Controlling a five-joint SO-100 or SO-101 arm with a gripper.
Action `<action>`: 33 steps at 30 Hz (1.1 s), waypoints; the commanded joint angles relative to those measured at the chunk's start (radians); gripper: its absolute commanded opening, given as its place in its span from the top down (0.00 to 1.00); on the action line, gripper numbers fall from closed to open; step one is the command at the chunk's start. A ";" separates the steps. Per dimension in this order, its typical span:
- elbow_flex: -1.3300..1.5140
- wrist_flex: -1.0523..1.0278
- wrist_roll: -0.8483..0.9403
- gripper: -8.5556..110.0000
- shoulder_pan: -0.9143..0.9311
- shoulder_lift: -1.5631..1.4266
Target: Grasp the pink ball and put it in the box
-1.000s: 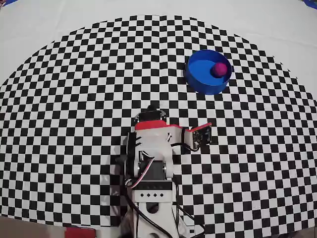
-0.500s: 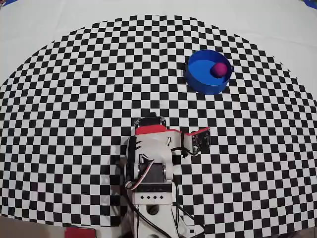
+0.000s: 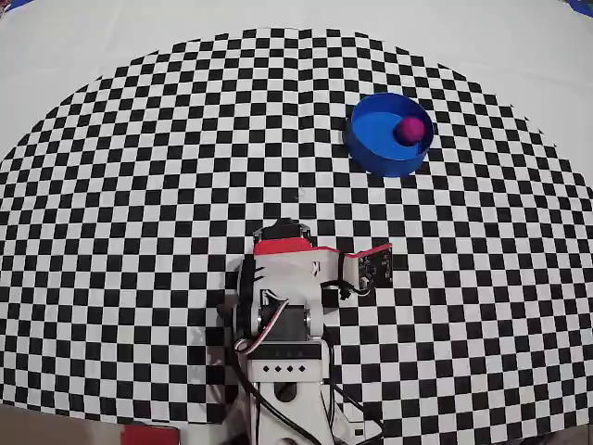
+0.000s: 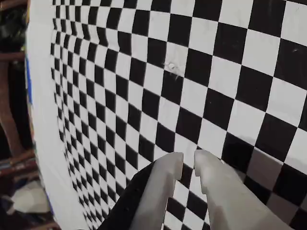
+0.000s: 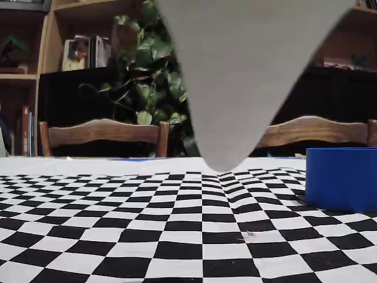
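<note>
A: Starting at the left of the overhead view, what shows?

B: Only the checkered cloth (image 3: 139,185). The arm (image 3: 283,306) sits low in the middle, folded over its base, and the bottom edge cuts that base off. A small circuit board (image 3: 375,266) sticks out on its right.

A: Can you see the gripper there?

B: No, the arm's own body hides it from above. The wrist view has it: the gripper (image 4: 188,164) comes in from the bottom edge, its two pale fingers (image 4: 165,187) nearly together with only a thin slit between the tips, and nothing held in them. Below it lies bare checkered cloth.

A: And the ball?

B: Further right in the overhead view, the pink ball (image 3: 410,129) lies inside the blue box (image 3: 375,153), against the right-hand wall, well apart from the arm.

A: Does the fixed view confirm that?

B: Not really. A big blurred grey shape (image 5: 247,76), too close to make out, hangs from the top and blocks the middle. To its left are a chair back (image 5: 103,132) and a leafy plant (image 5: 150,82). At the right edge the box (image 5: 341,177) is cut off, and its wall hides whatever lies inside.
</note>
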State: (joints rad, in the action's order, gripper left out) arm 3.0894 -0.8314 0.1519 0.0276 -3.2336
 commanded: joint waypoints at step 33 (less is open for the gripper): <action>0.009 -0.023 -0.012 0.92 -0.006 -0.017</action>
State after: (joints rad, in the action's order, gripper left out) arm 3.1017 -0.8498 0.1457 0.0276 -3.2336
